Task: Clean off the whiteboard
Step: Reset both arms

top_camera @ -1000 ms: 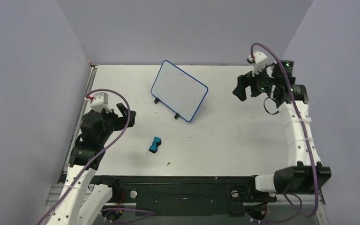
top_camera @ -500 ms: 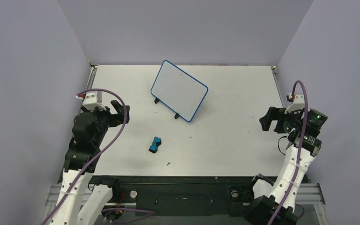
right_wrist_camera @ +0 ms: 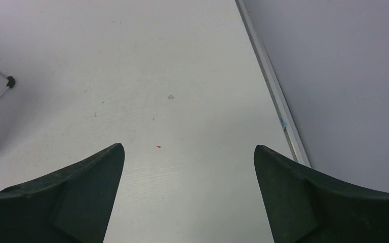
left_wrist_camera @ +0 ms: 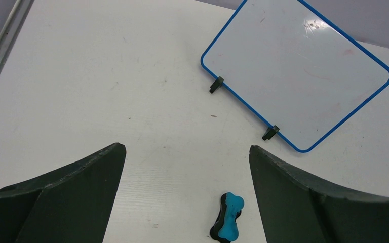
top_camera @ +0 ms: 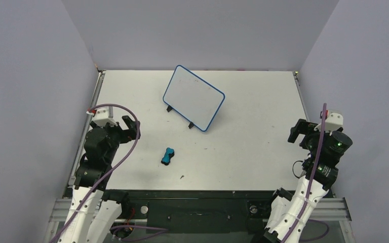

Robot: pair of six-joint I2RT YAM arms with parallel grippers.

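The whiteboard (top_camera: 193, 97), white with a thin blue rim, stands tilted on black wire feet at the table's far middle; it also shows in the left wrist view (left_wrist_camera: 298, 73), its face blank but for faint smudges. A small blue-black eraser (top_camera: 167, 156) lies on the table in front of it, also low in the left wrist view (left_wrist_camera: 228, 221). My left gripper (top_camera: 130, 126) is open and empty, left of the eraser (left_wrist_camera: 187, 152). My right gripper (top_camera: 297, 132) is open and empty near the table's right edge (right_wrist_camera: 188, 149). One whiteboard foot (right_wrist_camera: 10, 81) shows at far left.
Grey walls enclose the table on three sides. A metal rail (top_camera: 97, 101) runs along the left edge and another (right_wrist_camera: 273, 86) along the right edge. A small red speck (right_wrist_camera: 158, 147) lies on the table ahead of my right gripper.
My right arm has swung from the far right back toward the near right edge and lowered. My left arm has drawn back slightly toward its base. Whiteboard and eraser have not moved.
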